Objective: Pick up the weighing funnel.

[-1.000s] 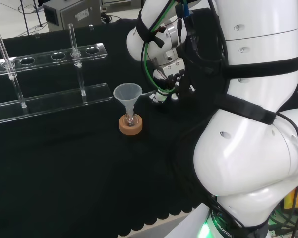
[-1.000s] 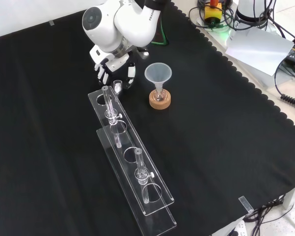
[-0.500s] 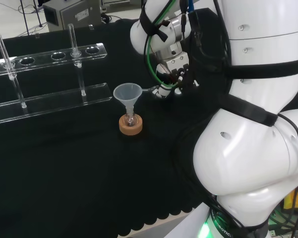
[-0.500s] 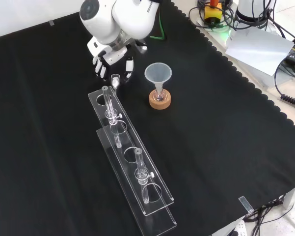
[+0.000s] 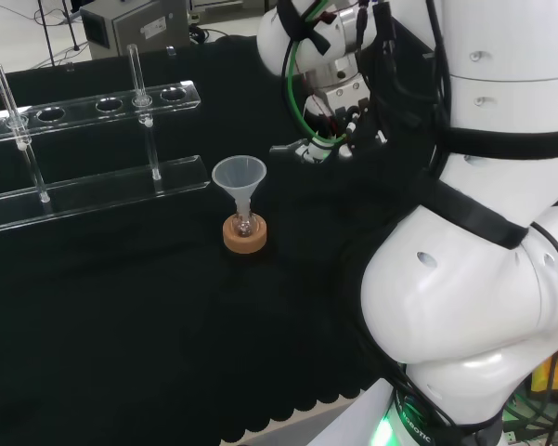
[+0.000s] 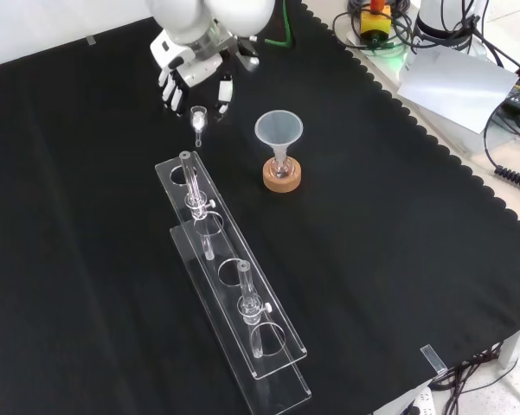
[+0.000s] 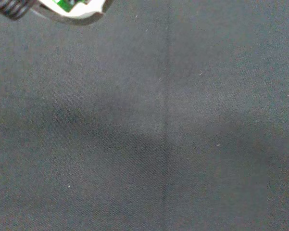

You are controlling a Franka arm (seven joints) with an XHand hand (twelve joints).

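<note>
The weighing funnel (image 6: 197,119), a small clear scoop with a short stem, hangs above the black cloth between the fingertips of my black and white hand (image 6: 190,71). The hand is shut on it, pinching its round end. In the head view the hand (image 5: 342,119) is raised to the right of the big funnel, and the weighing funnel (image 5: 291,148) sticks out to its left with the stem roughly level. The wrist view looks past a blurred white part of the hand (image 7: 67,10) onto bare cloth.
The big cone funnel (image 6: 279,131) stands in a small flask on a cork ring (image 6: 282,178), right of the hand in the front view. A clear two-tier tube rack (image 6: 234,285) with two glass tubes runs toward the front. The arm's white links (image 5: 473,232) occupy the head view's right.
The hand has risen from the cloth with the weighing funnel in its fingers and moved away from the rack. The big funnel and the rack have not moved.
</note>
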